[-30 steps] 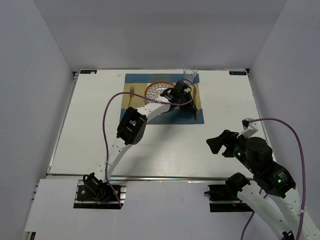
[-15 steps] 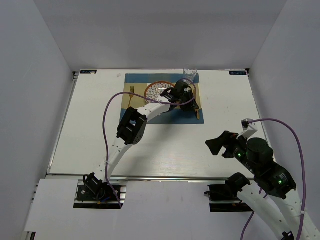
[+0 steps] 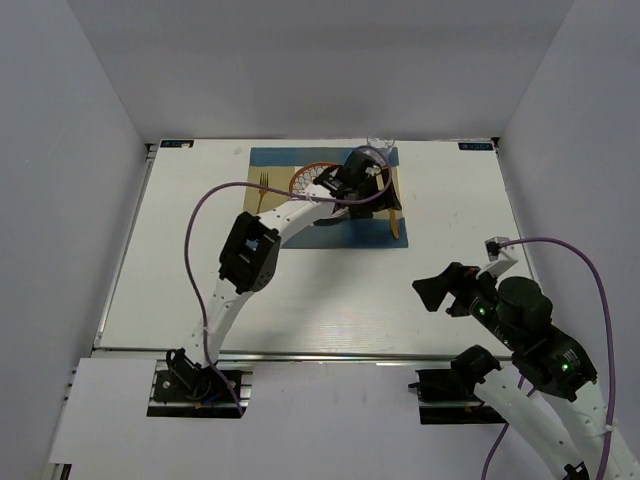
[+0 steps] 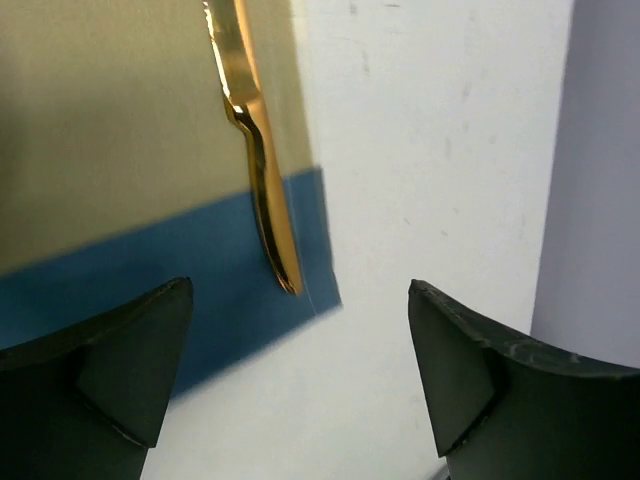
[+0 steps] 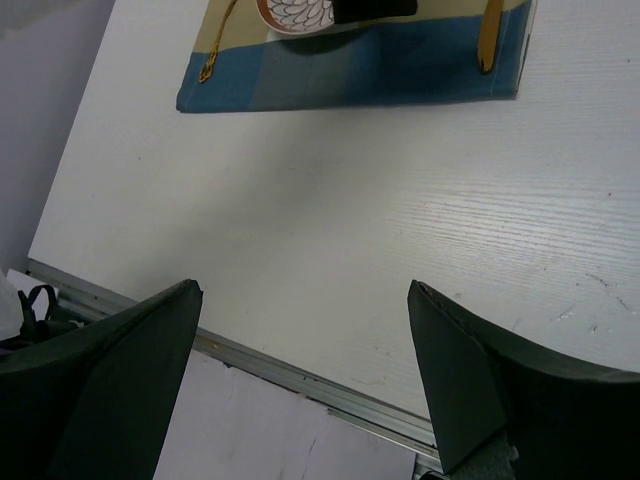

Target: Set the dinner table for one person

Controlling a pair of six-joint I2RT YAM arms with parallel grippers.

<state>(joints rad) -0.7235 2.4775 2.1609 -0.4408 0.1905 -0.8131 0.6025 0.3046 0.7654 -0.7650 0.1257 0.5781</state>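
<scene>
On the white dinner table (image 3: 200,280) a blue-and-tan placemat (image 3: 330,232) lies at the far middle. It carries a patterned plate (image 3: 308,180), a gold fork (image 3: 264,182) to the plate's left and a gold knife (image 3: 394,222) along its right edge. A clear glass (image 3: 378,150) stands at the mat's far right corner. My left gripper (image 3: 362,180) hovers open above the mat, between the plate and the knife. In the left wrist view the knife (image 4: 255,150) lies flat and free beyond the spread fingers (image 4: 130,370). My right gripper (image 3: 455,280) stands open and empty over the table's near right.
The metal rail edge (image 5: 300,375) of the table runs just under my right gripper (image 5: 305,370), with white paper beyond it. White walls close in the table on three sides. In the right wrist view the placemat (image 5: 350,75) shows far ahead.
My left gripper has opened and let go of the knife, which now lies on the mat's right edge. The gripper has lifted and drawn back a little. The right arm has not moved.
</scene>
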